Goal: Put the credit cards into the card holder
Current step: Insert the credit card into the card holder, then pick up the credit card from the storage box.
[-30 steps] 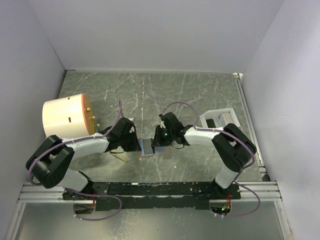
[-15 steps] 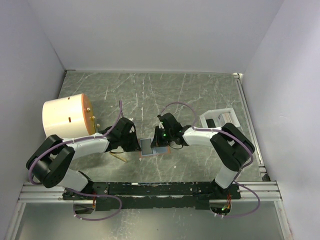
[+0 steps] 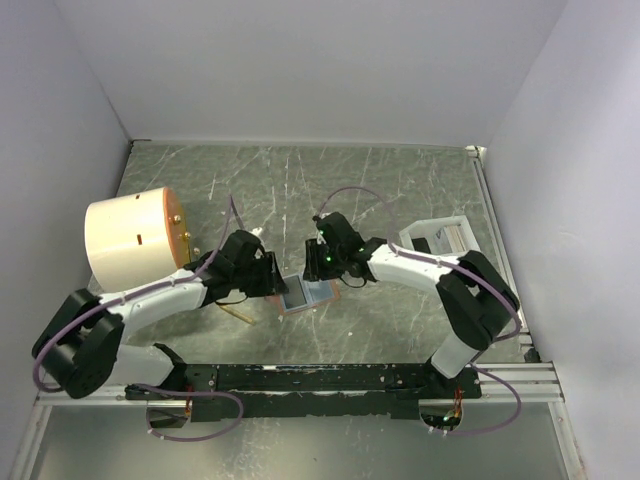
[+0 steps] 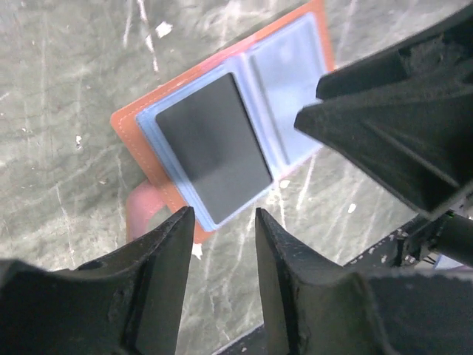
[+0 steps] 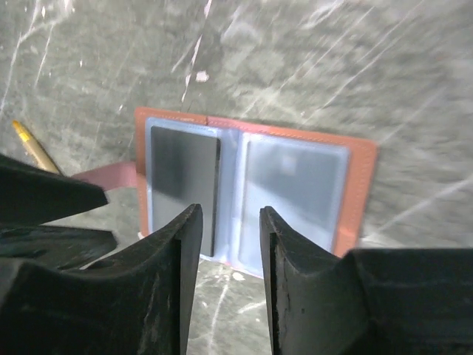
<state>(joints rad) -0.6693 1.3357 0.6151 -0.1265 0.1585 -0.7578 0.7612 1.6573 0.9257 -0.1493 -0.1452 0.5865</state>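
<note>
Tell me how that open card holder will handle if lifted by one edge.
The card holder lies opened flat along a centre fold, so lifted by one edge it would probably flop shut. Its clear sleeves look glossy, so the dark card might slide out if tilted. Thin and flat, it would likely skid on the table when pushed.

On the grey veined surface [image 3: 400, 180], near its middle: an open card holder [image 3: 305, 296], flat, pale blue sleeves up. Just left of it, the left pincer [image 3: 272, 279]; over its upper right edge, the right pincer [image 3: 321, 274]. Far left, a cream cylinder [image 3: 135, 248]; far right, a white tray [image 3: 440, 237].
</note>
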